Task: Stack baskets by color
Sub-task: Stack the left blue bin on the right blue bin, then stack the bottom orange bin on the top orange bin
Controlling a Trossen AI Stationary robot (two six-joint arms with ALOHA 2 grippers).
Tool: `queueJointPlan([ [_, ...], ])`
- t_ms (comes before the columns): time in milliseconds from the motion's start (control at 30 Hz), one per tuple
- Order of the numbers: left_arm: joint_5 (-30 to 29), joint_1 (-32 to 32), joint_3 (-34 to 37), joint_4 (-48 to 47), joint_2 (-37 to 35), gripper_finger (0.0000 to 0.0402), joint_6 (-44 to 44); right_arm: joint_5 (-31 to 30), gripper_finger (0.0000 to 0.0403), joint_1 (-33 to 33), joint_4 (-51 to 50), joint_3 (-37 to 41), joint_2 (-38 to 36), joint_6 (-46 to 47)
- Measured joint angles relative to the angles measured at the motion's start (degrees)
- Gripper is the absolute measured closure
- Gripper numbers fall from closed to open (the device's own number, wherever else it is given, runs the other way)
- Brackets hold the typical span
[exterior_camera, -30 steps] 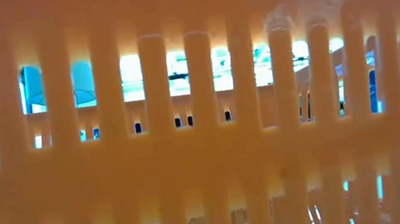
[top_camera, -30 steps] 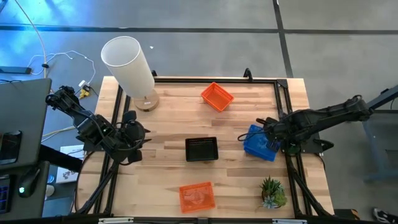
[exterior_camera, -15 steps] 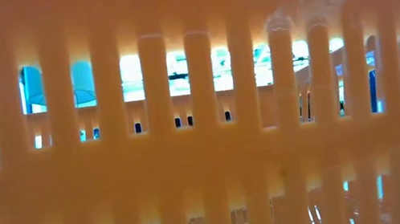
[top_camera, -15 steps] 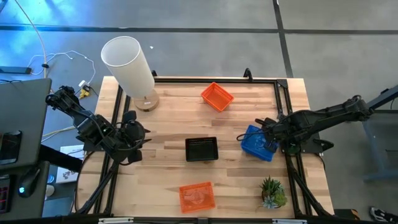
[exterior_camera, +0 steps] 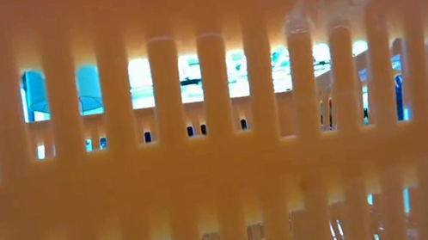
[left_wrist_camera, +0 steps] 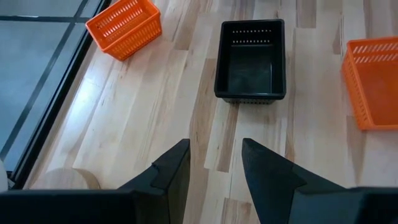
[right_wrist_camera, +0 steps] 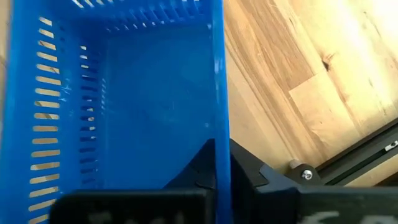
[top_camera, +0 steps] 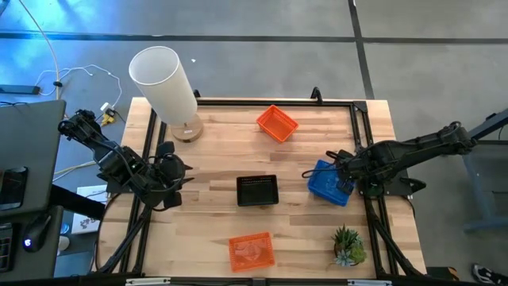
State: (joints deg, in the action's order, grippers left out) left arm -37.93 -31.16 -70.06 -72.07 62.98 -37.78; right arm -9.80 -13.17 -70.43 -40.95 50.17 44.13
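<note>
Left claw [top_camera: 176, 176] waiting at surface's left edge, fingers apart, empty. Orange stack [top_camera: 252, 251] sitting near front edge; black stack [top_camera: 257, 191] at centre; lone orange basket [top_camera: 277, 123] awaiting stacking at back. Right claw [top_camera: 343, 179] clamping wall of blue stack [top_camera: 327, 182] at right.
</note>
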Motion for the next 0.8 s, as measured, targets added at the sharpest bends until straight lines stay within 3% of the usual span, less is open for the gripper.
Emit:
queueJointPlan([
  [333, 0.0, 0.0, 0.0, 0.0, 0.0, 0.0269, 0.0, 0.3, 0.0300, 0.0, 0.0, 0.0, 0.0, 0.6],
  [800, 4.4, 2.3, 0.0, 3.3, 0.0, 0.0269, 0.3, -1.8, 0.0290, 0.0, 1.1, -5.2, 0.0, 2.2],
])
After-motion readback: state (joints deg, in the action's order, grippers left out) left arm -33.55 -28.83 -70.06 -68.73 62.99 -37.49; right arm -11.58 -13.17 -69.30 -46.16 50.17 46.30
